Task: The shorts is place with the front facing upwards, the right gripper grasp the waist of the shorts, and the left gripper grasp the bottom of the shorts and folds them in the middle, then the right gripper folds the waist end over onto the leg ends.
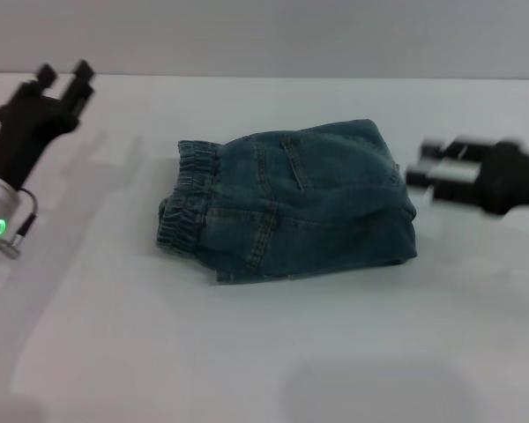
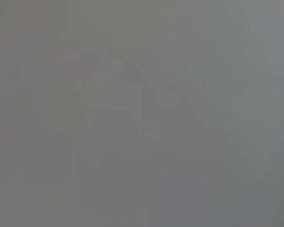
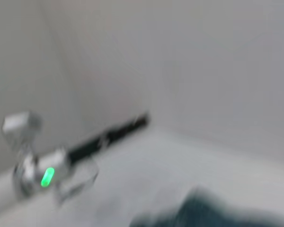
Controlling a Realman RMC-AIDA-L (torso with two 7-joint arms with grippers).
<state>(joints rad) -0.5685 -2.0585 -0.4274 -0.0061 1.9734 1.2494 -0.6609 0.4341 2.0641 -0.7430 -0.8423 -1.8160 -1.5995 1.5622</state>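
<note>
While the shorts [image 1: 291, 203] sit folded near the middle of the table [image 1: 247, 352], you can't really see how the layers stack underneath. Only the top denim face shows, with a pocket seam and stitching. The waist [image 1: 187, 204], that ruched elastic band, lies at the left end of the bundle. The leg ends aren't clearly visible; the right end just looks like a rounded fold, so you can't tell where the hems lie.

Your left gripper [image 1: 68, 77] is well off to the left of the shorts, up near the far edge of the table, not touching anything. Its two prongs stand apart with nothing between them. A green light glows on its silver wrist, and the arm is cut off by the picture's edge.

Your right gripper [image 1: 432, 172] hangs just off the right end of the shorts, not touching the cloth. It's smeared, but you can tell its fingers are apart.

The left wrist view is flat grey, nothing to make out. The right wrist view shows the left arm far off and a dark corner of denim.

No writing is readable anywhere.
</note>
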